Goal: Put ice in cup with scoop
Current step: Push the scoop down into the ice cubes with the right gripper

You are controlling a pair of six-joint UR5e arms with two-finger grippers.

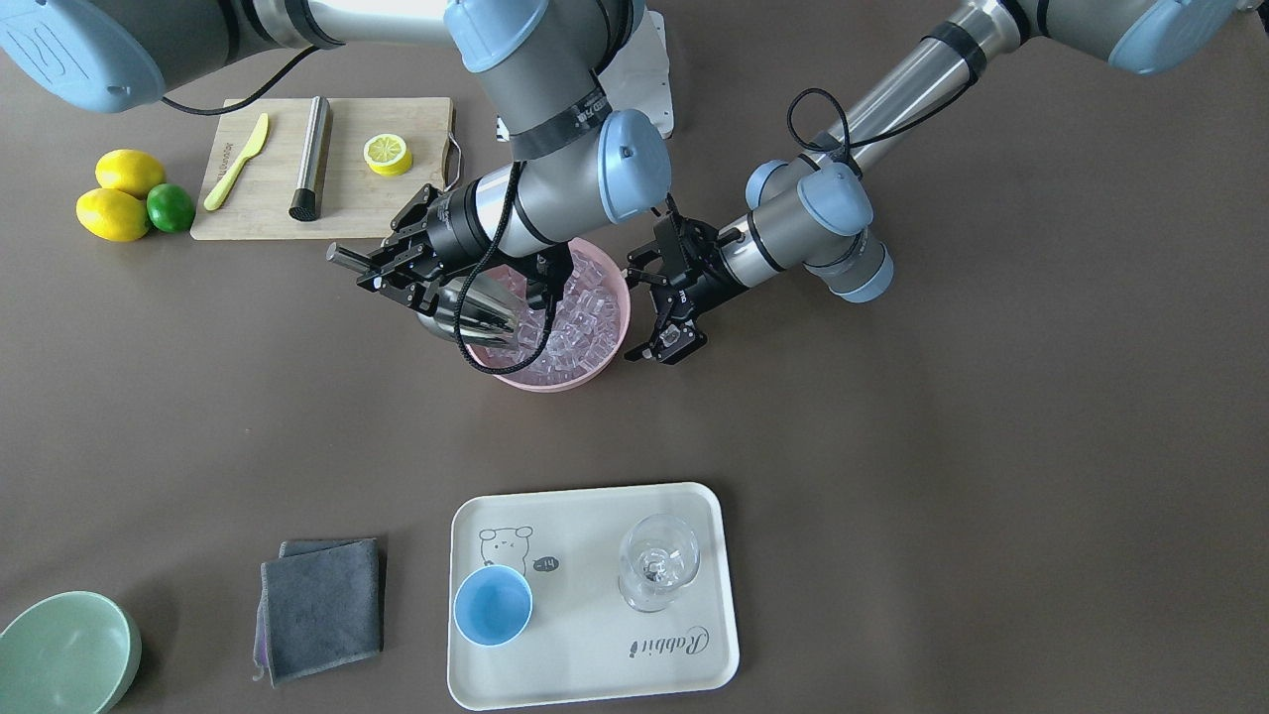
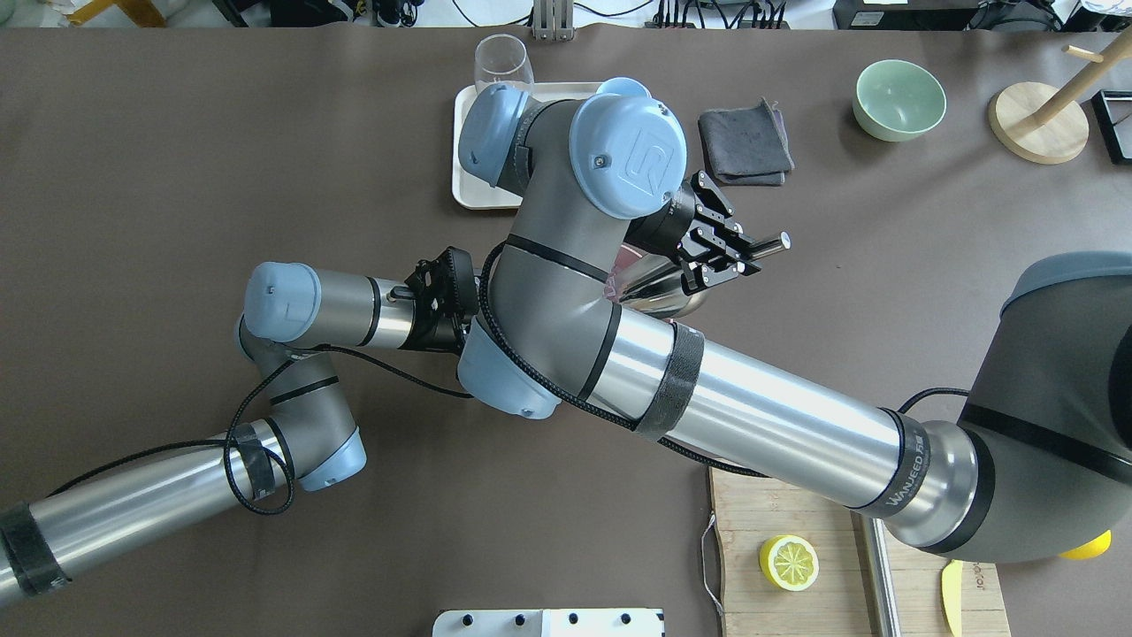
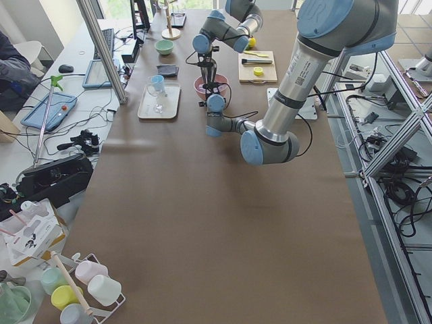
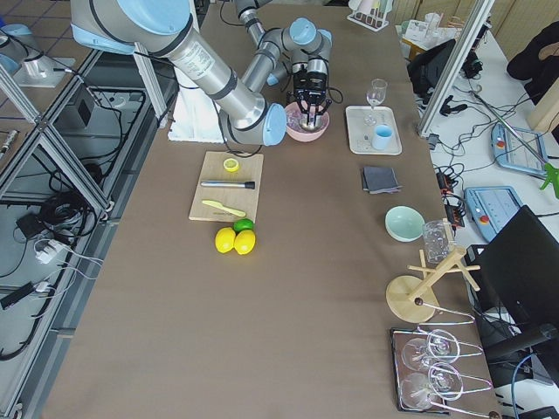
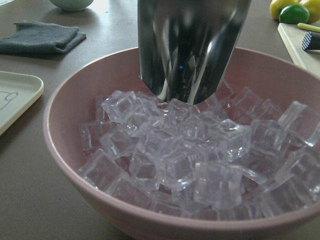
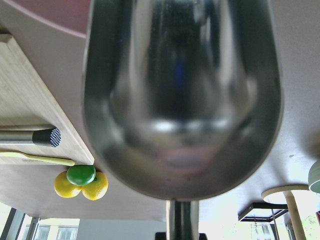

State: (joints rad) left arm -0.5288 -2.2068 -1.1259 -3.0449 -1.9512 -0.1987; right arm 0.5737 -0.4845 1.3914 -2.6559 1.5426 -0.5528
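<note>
R gripper (image 1: pixel 385 270) pinching scoop (image 1: pixel 474 309) by its handle. Long axis tilted, mouth down, lip in ice (image 1: pixel 580 315) in pink bowl (image 1: pixel 555 382). L gripper (image 1: pixel 649 307) spread, just beside the rim. Cup (image 1: pixel 493 605) well apart on far tray (image 1: pixel 595 659).

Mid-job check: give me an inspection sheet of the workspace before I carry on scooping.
Surface: brown table, no spills seen.
Job's things: scoop tip in ice in pink bowl; cup empty on tray.
Clutter: stemmed glass, grey cloth, green bowl; cutting board with lemon half, yellow knife, steel cylinder; lemons, lime beside it.
Grippers: right gripper jaws shut on scoop handle; left gripper jaws apart beside pink bowl.
Cables: right arm's black cable loops over bowl rim.
Surroundings: person's sleeve at table's edge; wooden stand.
</note>
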